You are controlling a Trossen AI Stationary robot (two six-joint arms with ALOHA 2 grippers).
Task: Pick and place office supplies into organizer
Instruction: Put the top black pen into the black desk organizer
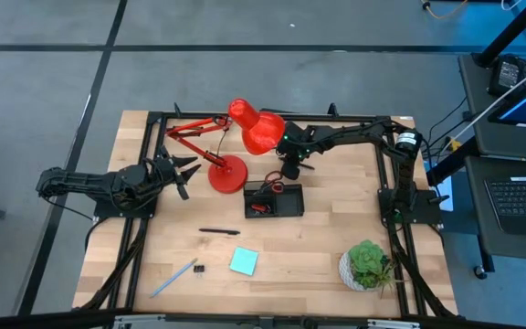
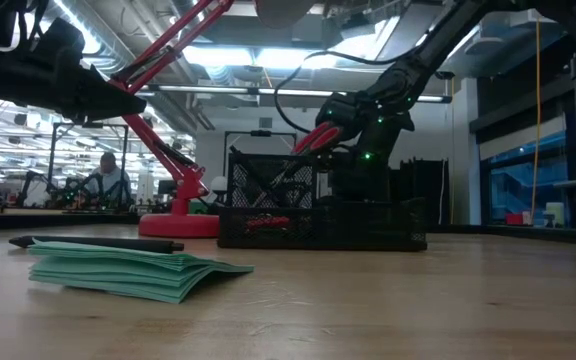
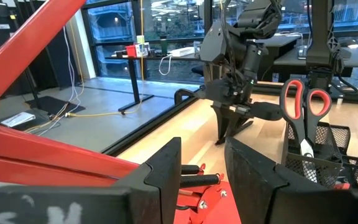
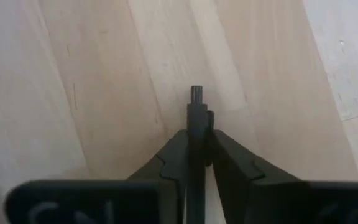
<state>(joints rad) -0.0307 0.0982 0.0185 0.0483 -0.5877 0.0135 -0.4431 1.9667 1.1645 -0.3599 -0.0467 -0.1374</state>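
**Right gripper pinches black pen**

Right gripper (image 4: 197, 146) is clamped on a thin black pen (image 4: 196, 109), center frame in high view, just above organizer (image 1: 273, 202). Scissors (image 3: 304, 112) stand in organizer. Left gripper (image 1: 186, 172) spread, w/ nothing between, left of lamp base (image 1: 226, 173).

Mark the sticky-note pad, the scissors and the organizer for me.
sticky-note pad (image 1: 243, 261): high view, centre of its teal top sheet.
scissors (image 3: 304, 104): left wrist view, red handle loops.
organizer (image 1: 292, 203): high view, its black right compartment.
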